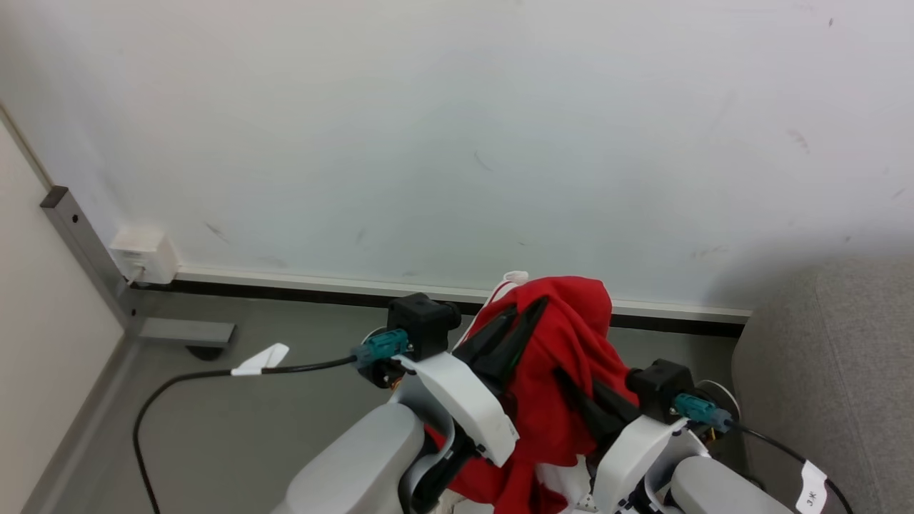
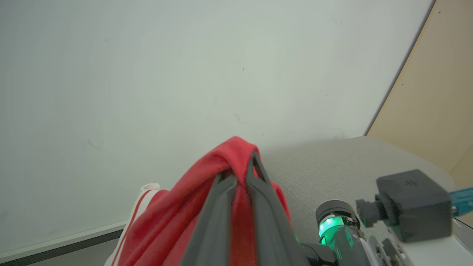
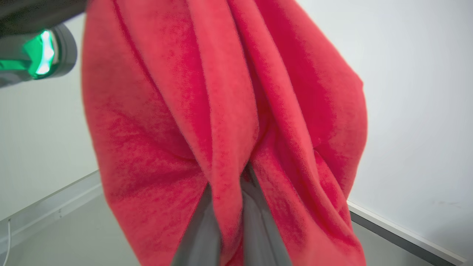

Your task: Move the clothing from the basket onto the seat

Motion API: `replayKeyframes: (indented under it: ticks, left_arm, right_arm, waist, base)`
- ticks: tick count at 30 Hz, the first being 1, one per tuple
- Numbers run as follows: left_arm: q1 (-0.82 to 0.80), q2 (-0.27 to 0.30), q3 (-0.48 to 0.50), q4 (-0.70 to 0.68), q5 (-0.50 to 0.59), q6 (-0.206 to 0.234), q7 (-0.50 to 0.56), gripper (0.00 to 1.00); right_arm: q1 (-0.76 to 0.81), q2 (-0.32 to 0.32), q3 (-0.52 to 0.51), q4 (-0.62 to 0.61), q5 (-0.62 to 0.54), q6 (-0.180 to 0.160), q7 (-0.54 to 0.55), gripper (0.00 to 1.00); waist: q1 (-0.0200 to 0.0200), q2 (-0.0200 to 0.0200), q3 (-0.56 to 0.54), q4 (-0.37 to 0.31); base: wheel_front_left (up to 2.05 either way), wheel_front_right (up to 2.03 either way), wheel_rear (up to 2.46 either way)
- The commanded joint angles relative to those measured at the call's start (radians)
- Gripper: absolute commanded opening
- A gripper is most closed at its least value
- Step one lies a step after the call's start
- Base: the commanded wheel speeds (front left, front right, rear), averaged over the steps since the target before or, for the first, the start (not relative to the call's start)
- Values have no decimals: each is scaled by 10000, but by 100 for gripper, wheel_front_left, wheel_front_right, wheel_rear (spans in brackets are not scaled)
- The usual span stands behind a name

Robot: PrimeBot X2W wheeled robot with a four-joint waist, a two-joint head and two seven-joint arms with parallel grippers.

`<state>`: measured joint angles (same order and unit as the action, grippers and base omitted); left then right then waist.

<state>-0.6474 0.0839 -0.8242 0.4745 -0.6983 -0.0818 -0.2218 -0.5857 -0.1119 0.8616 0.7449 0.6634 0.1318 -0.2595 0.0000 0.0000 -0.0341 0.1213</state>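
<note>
Bunched up high, the clothing (image 1: 564, 357), just left of the seat (image 1: 828, 371) and clear of its grey cushion. Clamped on the top fold, the left gripper (image 1: 525, 321), red fabric pinched between its dark fingers (image 2: 218, 207) and draped over their tips. Lower and nearer the seat, the right gripper (image 1: 571, 385), fingers (image 3: 199, 232) closed on a thick pleat of the same garment, tips buried in cloth. At the very top, on the side away from the seat, a bit of white trim (image 1: 515, 277). Behind, a pale wall (image 1: 457, 128) and baseboard (image 1: 428, 289); farther from the seat, grey floor (image 1: 235, 442) with a black cable (image 1: 314, 366).
</note>
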Motion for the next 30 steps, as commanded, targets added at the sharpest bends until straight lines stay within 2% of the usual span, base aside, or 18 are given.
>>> replayKeyframes:
  ticks: [1,9,10,11,12,22,30]
  left_arm:
    - [82,99,37,41,-25,21,-126,0]
    - [432,135,11,113,-38,90,-214,0]
    - [470,135,1,87,-44,95,-222,33]
    - [506,136,7,43,-66,93,-238,91]
    - [538,141,6,4,-66,103,-249,100]
    - [831,393,24,-776,224,173,-350,100]
    - [1014,844,68,-1423,1075,285,-428,100]
  right_arm:
    - [171,-175,-263,-203,-192,-21,-54,0]
    - [1015,-664,-1866,-1707,-1097,-21,-54,0]
    - [1138,-725,-2030,-1875,-1223,-21,-53,0]
    - [1253,-776,-2158,-2058,-1372,-21,-55,0]
    - [1346,-818,-2309,-2223,-1506,-21,-55,0]
    - [1759,-1452,-3858,-3423,-2355,-21,-55,0]
    - [1757,-1928,-4752,-4272,-2907,-21,-54,0]
  waist:
    - [0,0,13,-58]
    - [0,0,108,-282]
    - [0,0,120,-308]
    - [0,0,136,-344]
    - [0,0,144,-374]
    - [0,0,246,-1052]
    - [0,0,469,-2307]
  base:
    - [0,0,0]
    - [0,0,0]
    - [0,0,0]
    - [0,0,0]
    - [0,0,0]
    - [0,0,0]
    - [0,0,0]
